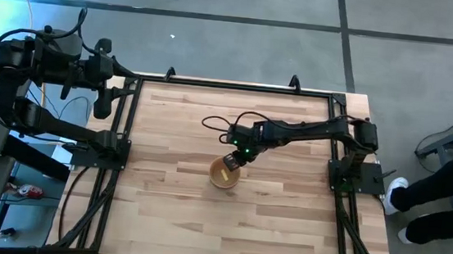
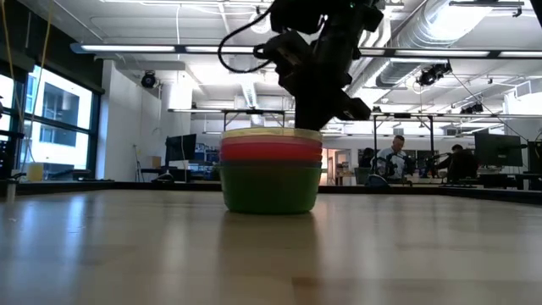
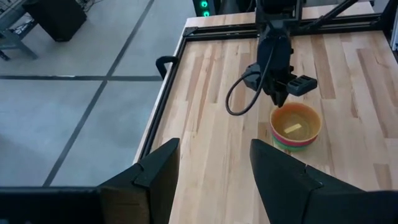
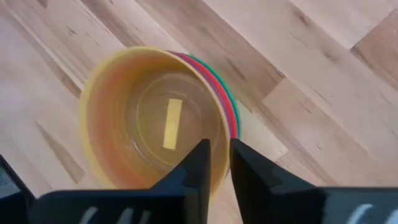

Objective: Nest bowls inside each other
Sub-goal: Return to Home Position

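Observation:
A stack of nested bowls (image 1: 224, 174) stands by its base on the wooden table, at about the centre. Its top bowl is yellow (image 4: 149, 118), with a pale label inside. Red or pink and green rims (image 4: 235, 112) show beneath it, and in the low view the stack (image 2: 271, 174) shows yellow over red over green. Other colours are hidden. My right gripper (image 4: 221, 162) is opening at the stack's rim, with its fingers nearly together. My left gripper (image 3: 214, 149) waits open beyond the table's left edge (image 1: 118, 93). My right gripper has the yellow bowl's rim (image 4: 219, 134) between its two fingers, one finger inside the bowl and one outside. The fingers point down from above, on the side toward the right arm. The bowl sits upright, nested in the stack on the table.
Black frame rails (image 1: 230, 84) border the table. A cable loop (image 1: 218, 125) hangs off the right arm above the stack. A person's legs (image 1: 442, 195) stand beyond the right edge. Bare wood lies all around the stack.

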`<action>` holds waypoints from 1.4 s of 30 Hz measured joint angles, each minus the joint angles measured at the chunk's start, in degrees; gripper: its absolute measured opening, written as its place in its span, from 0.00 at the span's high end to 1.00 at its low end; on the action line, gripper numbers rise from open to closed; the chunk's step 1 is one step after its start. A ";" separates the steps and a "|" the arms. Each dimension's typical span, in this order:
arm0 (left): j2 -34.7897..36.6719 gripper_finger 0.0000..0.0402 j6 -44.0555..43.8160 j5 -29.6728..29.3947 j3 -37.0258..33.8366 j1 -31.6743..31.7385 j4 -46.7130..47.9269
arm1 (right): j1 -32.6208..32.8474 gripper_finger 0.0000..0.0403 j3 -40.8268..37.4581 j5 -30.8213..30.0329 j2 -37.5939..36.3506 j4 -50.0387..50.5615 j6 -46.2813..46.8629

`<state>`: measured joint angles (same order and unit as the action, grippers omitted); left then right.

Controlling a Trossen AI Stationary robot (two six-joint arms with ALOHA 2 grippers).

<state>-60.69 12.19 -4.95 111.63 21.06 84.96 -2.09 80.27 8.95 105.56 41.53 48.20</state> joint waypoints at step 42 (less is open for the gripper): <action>33.74 0.54 -6.94 -1.16 -62.46 -0.15 -63.07 | 6.64 0.82 0.26 -12.58 -31.58 -13.43 -50.77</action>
<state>-26.95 5.24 -6.11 49.18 20.91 21.89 4.56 80.54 -3.63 73.98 28.10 -2.57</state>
